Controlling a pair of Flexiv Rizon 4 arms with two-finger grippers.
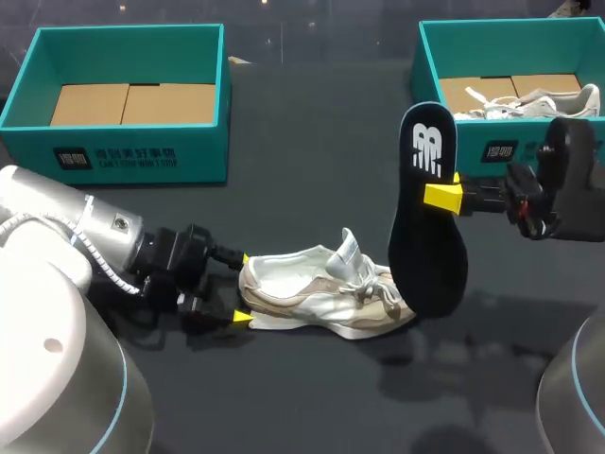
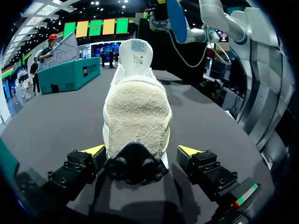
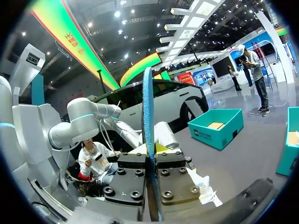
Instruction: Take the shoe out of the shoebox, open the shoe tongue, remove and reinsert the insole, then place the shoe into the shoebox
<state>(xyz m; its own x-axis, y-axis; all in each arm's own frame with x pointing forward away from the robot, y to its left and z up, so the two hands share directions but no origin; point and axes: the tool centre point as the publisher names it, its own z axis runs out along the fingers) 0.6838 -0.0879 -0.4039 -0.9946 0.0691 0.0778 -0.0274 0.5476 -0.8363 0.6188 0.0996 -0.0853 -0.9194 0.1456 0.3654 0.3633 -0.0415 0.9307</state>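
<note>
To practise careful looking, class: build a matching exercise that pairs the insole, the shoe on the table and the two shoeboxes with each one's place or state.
Things:
1 insole
2 shoe
3 left shoebox
4 right shoebox

States:
A holds a second shoe
B heel between the left gripper's open fingers
C only cardboard inside
D clamped upright in the right gripper

Pairs: 1-D; 2-B; 3-C; 4-A
</note>
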